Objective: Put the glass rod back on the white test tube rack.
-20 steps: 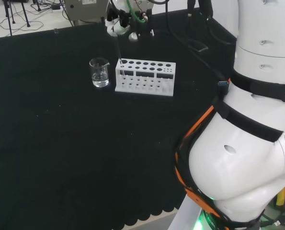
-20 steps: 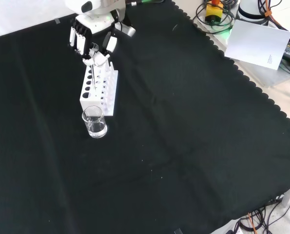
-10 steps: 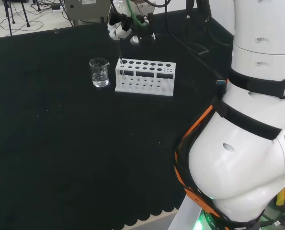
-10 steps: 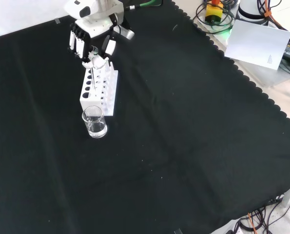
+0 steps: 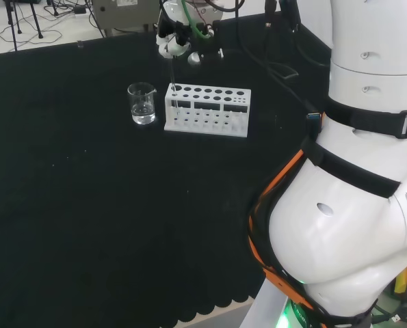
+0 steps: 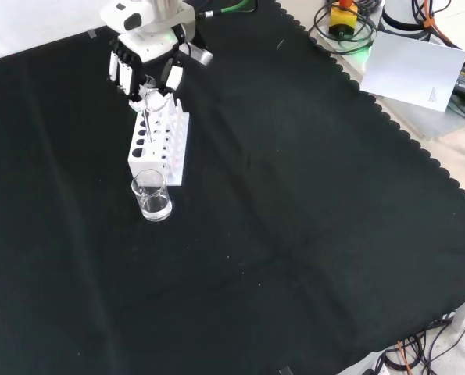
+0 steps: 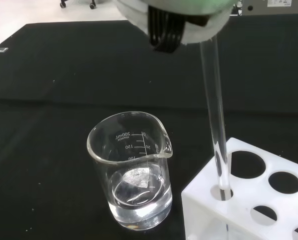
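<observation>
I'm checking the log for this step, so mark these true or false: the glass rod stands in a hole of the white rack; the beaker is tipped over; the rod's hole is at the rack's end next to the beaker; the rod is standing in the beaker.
1. The glass rod stands in a hole of the white rack. True: in the wrist view its lower end sits in a small hole.
2. The beaker is tipped over. False: it stands upright on the cloth, with a little clear liquid in it.
3. The rod's hole is at the rack's end next to the beaker. True, in the head view.
4. The rod is standing in the beaker. False: it is in the rack, beside the beaker.
</observation>
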